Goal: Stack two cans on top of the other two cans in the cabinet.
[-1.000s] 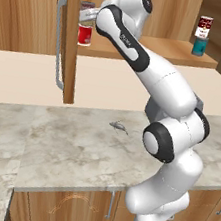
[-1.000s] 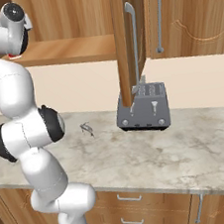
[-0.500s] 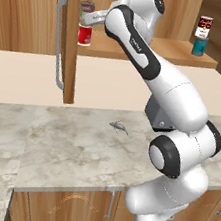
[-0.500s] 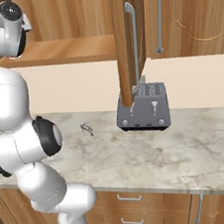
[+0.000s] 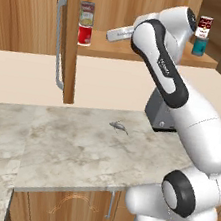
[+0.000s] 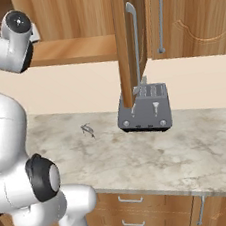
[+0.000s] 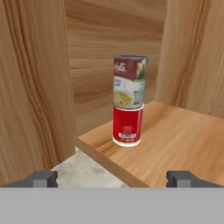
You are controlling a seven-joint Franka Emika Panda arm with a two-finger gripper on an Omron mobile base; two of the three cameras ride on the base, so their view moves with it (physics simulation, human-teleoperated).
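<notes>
Looking along the shelf from left to right, the tall cabinet door (image 5: 68,35) with its long grey handle (image 5: 58,43) comes first, standing open and sticking out over the counter (image 5: 51,143). Next to it, on the wooden shelf (image 5: 136,53), the grey can with the yellow-green label (image 5: 86,14) sits on top of the all-red can (image 5: 84,35), straight up and lined up well, so that pair looks done. The gripper (image 7: 112,178) is a little way back from this stack, out past the front edge of the shelf, with its two dark tips spread wide and nothing between them. At the right end of the shelf the red-and-white can (image 5: 203,27) sits on the teal can (image 5: 199,46), so both stacks seem to be finished. The good thing to do now is probably to pull the hand straight back, slowly, with the tips kept wide, so it does not bump the tall stack, which could tip over easily. The door edge is close on the left, so there is little room that way. There is more open room to the right and over the counter, where a small grey thing (image 5: 119,127) and a toaster (image 6: 145,109) sit lower down.
</notes>
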